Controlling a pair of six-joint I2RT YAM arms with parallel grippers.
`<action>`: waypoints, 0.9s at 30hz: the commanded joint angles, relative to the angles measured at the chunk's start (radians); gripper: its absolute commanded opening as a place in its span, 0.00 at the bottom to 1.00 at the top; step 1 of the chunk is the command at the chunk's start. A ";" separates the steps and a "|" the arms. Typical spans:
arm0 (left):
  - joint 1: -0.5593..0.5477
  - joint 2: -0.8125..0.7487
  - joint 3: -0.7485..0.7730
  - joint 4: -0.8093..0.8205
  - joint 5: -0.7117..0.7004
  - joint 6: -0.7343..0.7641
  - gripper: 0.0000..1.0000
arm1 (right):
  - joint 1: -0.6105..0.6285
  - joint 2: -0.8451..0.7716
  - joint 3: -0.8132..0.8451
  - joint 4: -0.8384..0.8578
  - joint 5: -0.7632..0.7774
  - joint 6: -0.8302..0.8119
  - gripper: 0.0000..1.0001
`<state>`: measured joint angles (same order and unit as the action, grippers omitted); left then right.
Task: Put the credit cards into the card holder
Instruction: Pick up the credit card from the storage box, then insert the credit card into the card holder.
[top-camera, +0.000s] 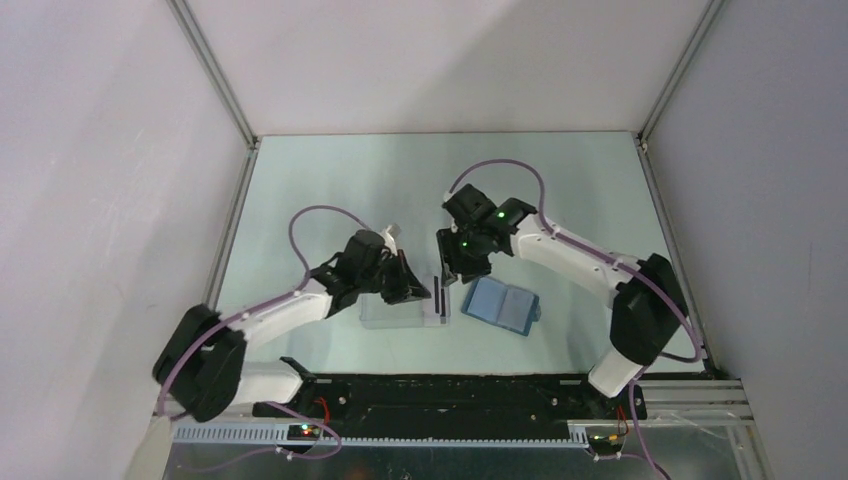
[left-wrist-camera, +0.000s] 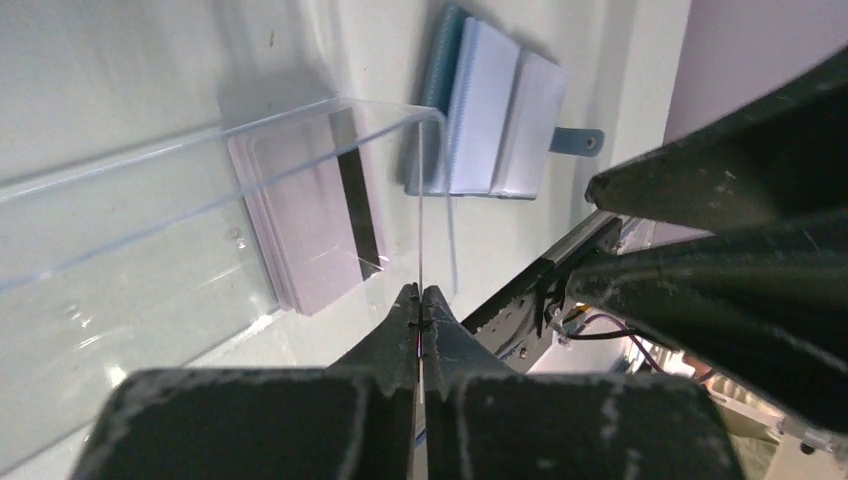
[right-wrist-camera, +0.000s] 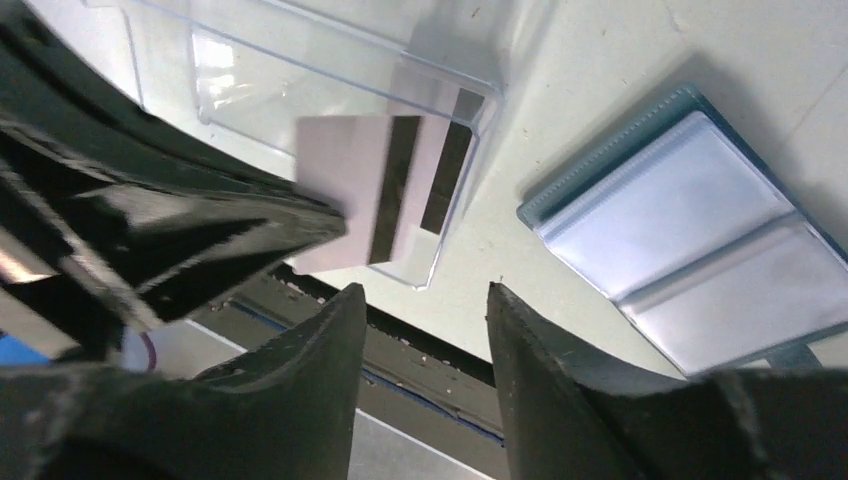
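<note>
The left claw (top-camera: 415, 285) is clamped on one of the credit cards, the held card (top-camera: 438, 292), which from the top view shows its whitish face with a dark stripe over the right end of the clear box (top-camera: 395, 312). The left wrist view shows the pinch itself: the left claw (left-wrist-camera: 420, 300) has both fingers pressed together with the held card (left-wrist-camera: 419, 250) seen edge-on as a hairline between them. The right wrist view best shows that card's face, whitish with a black stripe (right-wrist-camera: 350, 190), lifted above the box.

The remaining credit cards (left-wrist-camera: 300, 230) lie stacked flat inside the clear box (left-wrist-camera: 150, 270), against its corner; the top view shows their dark stripe at the right end of the box. In the right wrist view the stack's stripe (right-wrist-camera: 450, 190) peeks out from under the held card.

The right claw (right-wrist-camera: 425, 300) is spread apart with nothing between its fingers; from above it (top-camera: 458, 268) hangs between the box and the card holder (top-camera: 503, 304).

The card holder lies unfolded on the surface (top-camera: 400, 180), just right of the box and apart from it. The right wrist view shows its clear sleeves (right-wrist-camera: 690, 220); the left wrist view shows its clasp tab sticking out (left-wrist-camera: 580, 141).
</note>
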<state>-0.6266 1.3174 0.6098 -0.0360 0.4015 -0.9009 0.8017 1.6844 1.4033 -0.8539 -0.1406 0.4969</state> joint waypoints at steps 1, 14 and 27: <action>-0.004 -0.161 0.037 -0.096 -0.100 0.049 0.00 | -0.050 -0.150 -0.052 0.050 -0.071 0.008 0.58; -0.005 -0.388 0.040 0.207 0.174 -0.056 0.00 | -0.324 -0.501 -0.407 0.529 -0.696 0.181 0.76; -0.005 -0.415 0.018 0.334 0.265 -0.115 0.00 | -0.302 -0.498 -0.540 1.023 -0.926 0.451 0.41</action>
<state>-0.6281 0.9192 0.6155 0.2249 0.6266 -0.9901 0.4767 1.1835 0.8608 -0.0254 -0.9817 0.8619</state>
